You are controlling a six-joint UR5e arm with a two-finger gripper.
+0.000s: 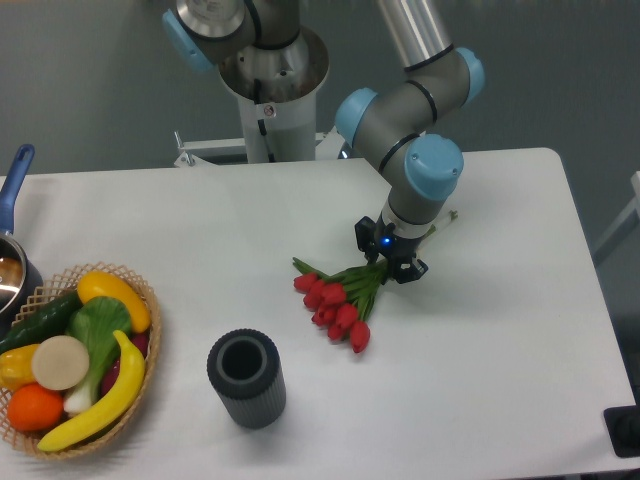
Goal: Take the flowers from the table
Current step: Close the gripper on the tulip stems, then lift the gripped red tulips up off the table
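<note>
The flowers [335, 305], a bunch of red tulip buds on green stems, lie on the white table [500, 360] near its middle. The buds point toward the front left. The pale stem ends [447, 218] show behind the arm at the right. My gripper [392, 268] is down over the green stems just behind the buds. Its dark fingers stand on either side of the stems. The wrist hides the grip, so I cannot tell whether the fingers are closed on the stems.
A dark grey cylindrical vase [246, 378] stands upright at the front, left of the flowers. A wicker basket [150, 345] of fruit and vegetables sits at the front left. A pot with a blue handle [14, 180] is at the left edge.
</note>
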